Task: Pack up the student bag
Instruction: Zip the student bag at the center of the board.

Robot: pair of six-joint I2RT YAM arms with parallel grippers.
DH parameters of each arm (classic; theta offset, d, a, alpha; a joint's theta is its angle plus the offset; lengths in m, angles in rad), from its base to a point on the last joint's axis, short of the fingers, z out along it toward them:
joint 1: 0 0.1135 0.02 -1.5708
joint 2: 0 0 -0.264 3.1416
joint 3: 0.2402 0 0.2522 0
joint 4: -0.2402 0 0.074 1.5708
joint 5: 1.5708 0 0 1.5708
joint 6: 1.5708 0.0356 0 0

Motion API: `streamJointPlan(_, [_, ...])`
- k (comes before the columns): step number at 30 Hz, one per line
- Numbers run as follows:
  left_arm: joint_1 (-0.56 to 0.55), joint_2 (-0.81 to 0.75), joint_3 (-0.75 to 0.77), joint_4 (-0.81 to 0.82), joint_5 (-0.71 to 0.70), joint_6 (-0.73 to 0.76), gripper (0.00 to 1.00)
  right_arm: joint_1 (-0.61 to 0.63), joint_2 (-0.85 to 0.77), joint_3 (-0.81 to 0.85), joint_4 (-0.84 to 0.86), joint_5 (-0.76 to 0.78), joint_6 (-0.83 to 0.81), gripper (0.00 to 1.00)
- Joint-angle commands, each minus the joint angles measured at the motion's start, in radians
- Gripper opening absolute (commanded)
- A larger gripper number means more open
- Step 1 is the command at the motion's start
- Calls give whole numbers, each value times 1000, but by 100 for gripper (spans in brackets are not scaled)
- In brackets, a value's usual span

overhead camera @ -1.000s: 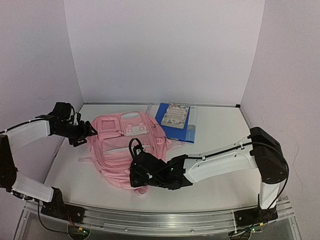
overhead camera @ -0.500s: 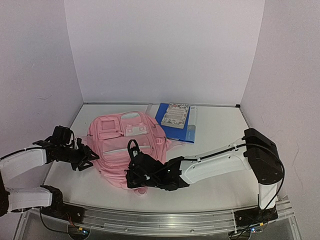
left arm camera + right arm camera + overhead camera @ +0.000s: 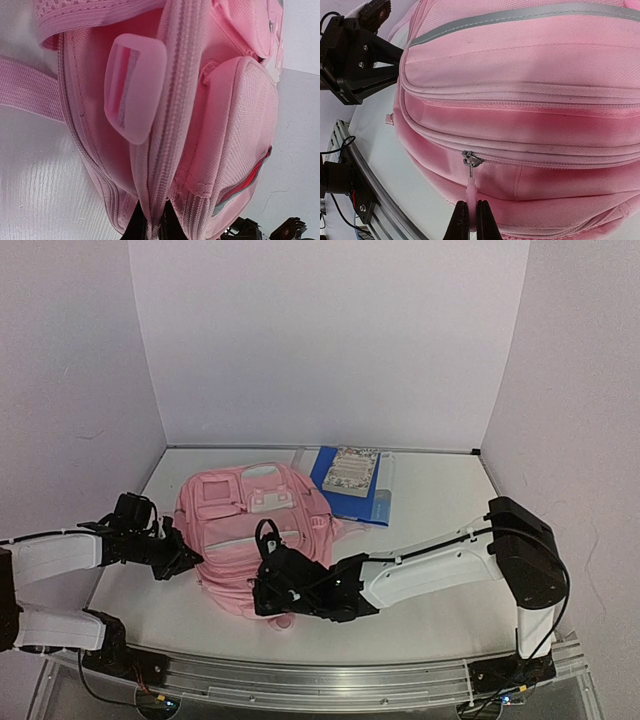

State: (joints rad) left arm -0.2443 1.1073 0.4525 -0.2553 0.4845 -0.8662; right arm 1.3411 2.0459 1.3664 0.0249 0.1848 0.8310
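Books [image 3: 350, 475] beside bag [image 3: 232, 525]; zip pull [image 3: 470, 192] pinched

Both arms wear white shells on the long links, with black joints. The right arm [image 3: 430, 572] has a bulky black block at 3 o'clock in the top view and a thin black cable strung along it. The left arm [image 3: 55, 552] is cabled likewise. The left gripper [image 3: 188, 562] is black, angular and dotted with small screws. The right gripper [image 3: 471, 212] has slim black fingers [image 3: 461, 225].
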Motion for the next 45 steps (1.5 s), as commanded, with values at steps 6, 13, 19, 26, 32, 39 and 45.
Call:
streamJointPlan(6, [42,-19,106,-104,-128,58,0,-87,-199,-231,-55,54,66,0])
streamJointPlan(13, [52,-35,143,-174,-189,95,0,-230,-258,-281,-58,21,-68,0])
streamJointPlan(19, [52,-55,187,-247,-228,158,0,-292,-244,-216,0,-65,-256,0])
streamJointPlan(26, [-25,-3,419,-405,-335,332,64,-293,-293,-253,71,-157,-303,0])
streamJointPlan(32, [-212,103,597,-432,-475,402,77,-292,-315,-303,117,-174,-258,0])
streamJointPlan(39, [-540,252,658,-238,-486,535,91,-293,-319,-320,140,-172,-232,0])
streamJointPlan(45, [-671,360,699,-125,-527,622,95,-292,-305,-317,154,-180,-222,0])
